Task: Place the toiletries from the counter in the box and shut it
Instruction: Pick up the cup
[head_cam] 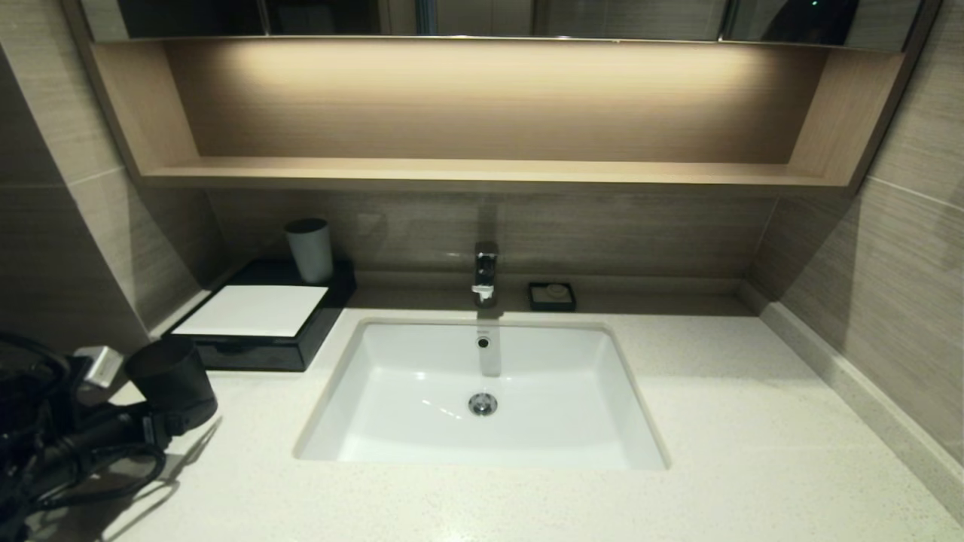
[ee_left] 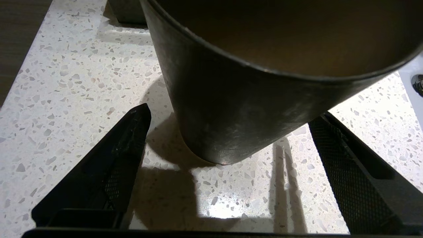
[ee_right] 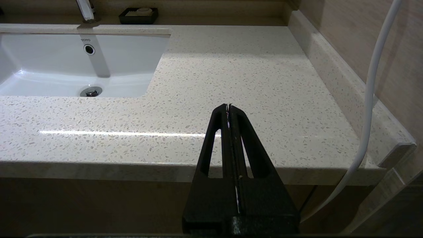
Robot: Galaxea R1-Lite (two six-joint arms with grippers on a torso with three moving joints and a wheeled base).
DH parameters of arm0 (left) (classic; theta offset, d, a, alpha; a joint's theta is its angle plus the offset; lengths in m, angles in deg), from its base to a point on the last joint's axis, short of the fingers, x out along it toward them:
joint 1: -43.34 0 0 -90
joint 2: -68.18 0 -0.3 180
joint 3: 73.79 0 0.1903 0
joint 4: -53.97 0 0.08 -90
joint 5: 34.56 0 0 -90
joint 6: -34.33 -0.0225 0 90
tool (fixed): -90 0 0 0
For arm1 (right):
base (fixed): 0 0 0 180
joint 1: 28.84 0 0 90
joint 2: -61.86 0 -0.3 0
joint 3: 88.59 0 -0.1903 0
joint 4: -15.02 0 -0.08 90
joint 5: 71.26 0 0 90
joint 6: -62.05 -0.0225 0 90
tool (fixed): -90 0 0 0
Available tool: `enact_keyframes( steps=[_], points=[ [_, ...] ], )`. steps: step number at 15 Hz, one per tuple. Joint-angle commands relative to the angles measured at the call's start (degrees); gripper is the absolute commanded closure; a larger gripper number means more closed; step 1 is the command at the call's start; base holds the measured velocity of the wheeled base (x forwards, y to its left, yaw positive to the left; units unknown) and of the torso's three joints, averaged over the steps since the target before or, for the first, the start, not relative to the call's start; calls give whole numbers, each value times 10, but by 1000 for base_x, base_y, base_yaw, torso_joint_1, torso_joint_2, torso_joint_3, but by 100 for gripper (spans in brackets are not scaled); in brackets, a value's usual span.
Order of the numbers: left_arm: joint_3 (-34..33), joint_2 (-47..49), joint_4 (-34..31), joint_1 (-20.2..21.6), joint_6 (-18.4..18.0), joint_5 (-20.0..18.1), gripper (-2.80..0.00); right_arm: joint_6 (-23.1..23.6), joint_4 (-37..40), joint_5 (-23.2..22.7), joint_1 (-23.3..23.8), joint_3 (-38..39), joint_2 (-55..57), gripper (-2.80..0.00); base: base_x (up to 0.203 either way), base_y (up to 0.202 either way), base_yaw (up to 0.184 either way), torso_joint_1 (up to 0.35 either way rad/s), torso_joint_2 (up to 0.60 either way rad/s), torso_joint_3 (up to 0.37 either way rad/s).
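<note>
Left gripper [ee_left: 228,165], lower left of head view, jaws spread wide astride a dark cup [ee_left: 231,99] on the counter [head_cam: 715,421], gripping nothing. Box [head_cam: 260,320] stands upper left, tray pushed in. Right gripper [ee_right: 228,107] pressed together, parked.

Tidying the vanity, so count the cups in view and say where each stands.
2. A dark cylindrical cup stands on the speckled counter between the open left hand's fingers; a pale cup stands on the black box. Others may be hidden.

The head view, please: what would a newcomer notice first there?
First the white basin, sunk into the middle of the speckled counter. Next the left pincer at the counter's left edge, open on either side of a dark cup. Behind the cup sits the black box with its white top.
</note>
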Motion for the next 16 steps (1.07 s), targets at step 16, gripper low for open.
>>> enact_keyframes(
  steps=[16],
  points=[
    [-8, 56, 101, -14, 5, 22, -280, 0, 0, 0, 0, 1, 0, 0, 0, 0, 0, 0, 0, 0]
  ],
)
